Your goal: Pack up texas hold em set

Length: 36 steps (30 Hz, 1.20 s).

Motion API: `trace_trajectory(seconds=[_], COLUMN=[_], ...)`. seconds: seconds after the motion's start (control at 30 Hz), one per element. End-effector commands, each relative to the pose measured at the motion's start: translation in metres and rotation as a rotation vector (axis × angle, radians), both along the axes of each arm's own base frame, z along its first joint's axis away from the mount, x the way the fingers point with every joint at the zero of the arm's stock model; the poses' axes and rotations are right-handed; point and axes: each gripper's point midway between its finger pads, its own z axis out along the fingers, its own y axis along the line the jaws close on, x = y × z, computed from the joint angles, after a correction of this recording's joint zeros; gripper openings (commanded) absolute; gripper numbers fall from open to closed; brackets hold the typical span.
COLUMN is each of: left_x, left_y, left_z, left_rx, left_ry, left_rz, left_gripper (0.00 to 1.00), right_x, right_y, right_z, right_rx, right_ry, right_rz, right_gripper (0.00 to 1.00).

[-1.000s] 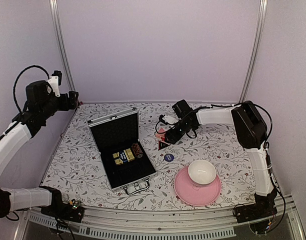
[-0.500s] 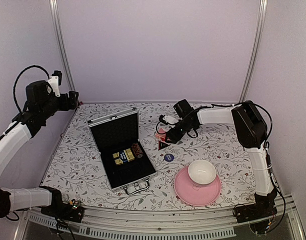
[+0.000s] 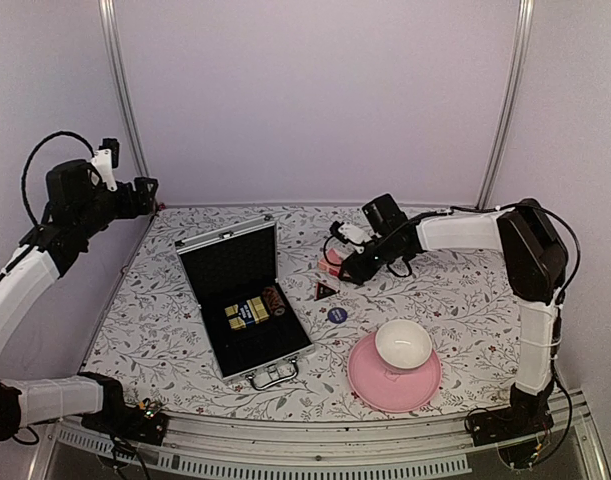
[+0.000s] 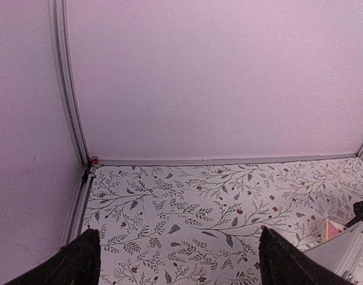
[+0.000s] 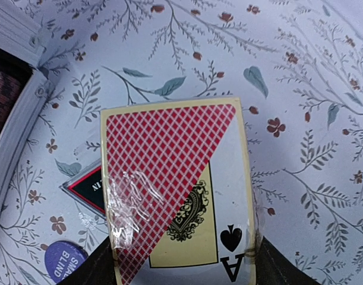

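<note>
Right gripper (image 3: 340,265) clamps red card box (image 5: 175,178), its long axis seemingly pointing straight ahead.

Left end effector (image 3: 145,191) spread, right (image 3: 340,263) clamped.

The top camera sits high at the near side and looks down on the whole counter (image 3: 455,290). The left wrist camera looks from far across at the back wall (image 4: 217,77), catching a corner of the silver case (image 4: 340,252). The right wrist camera looks down, very near the red card box (image 5: 175,178), with the blue disc (image 5: 65,261) at its edge. The top view shows these too.
</note>
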Motion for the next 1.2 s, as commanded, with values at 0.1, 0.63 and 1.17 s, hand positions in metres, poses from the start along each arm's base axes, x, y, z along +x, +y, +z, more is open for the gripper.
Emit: trace_trajectory(seconds=[0.1,0.63,1.17], left_x=[-0.026,-0.054,-0.070], left_y=[-0.056,-0.251,-0.297], left_z=[0.072,0.066,0.017], left_rx=[-0.202,-0.408,-0.460], left_ry=[-0.140,0.141,0.387], left_rz=[-0.195,-0.860,-1.062], left_gripper=[0.88,0.87,0.72], right_x=[0.000,-0.107,-0.114], right_y=[0.002,0.079,0.100], right_z=[0.145,0.287,0.295], right_rx=[0.234,0.371,0.356], right_ry=[-0.283,-0.643,-0.732], right_rz=[-0.028,0.248,0.305], right_gripper=[0.44,0.43,0.43])
